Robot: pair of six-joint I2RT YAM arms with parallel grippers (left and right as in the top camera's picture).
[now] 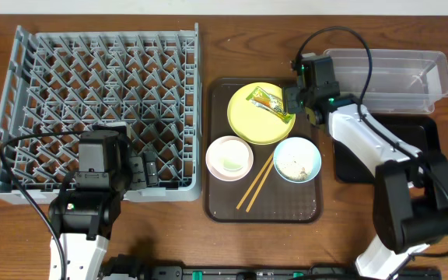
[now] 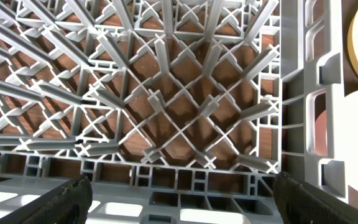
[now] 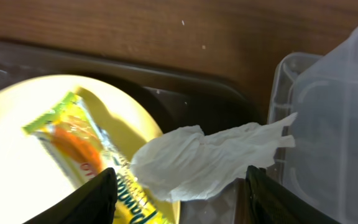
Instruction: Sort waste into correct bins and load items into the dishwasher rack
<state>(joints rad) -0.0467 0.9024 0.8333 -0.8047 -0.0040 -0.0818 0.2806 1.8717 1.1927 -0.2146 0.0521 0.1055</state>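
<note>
Right gripper (image 3: pixel 178 186) is open above crumpled white paper (image 3: pixel 204 158); left gripper (image 2: pixel 182 193) gapes over ribbed grey rack (image 2: pixel 166 93)

The only printing in view stands on the green-yellow snack wrapper (image 3: pixel 82 143) lying on the round yellow plate (image 3: pixel 17 168). In the right wrist view, dark letters run along its lower end near the picture's bottom edge, but they are cut off and too blurred to read. The overhead view shows the wrapper too small for any lettering.
</note>
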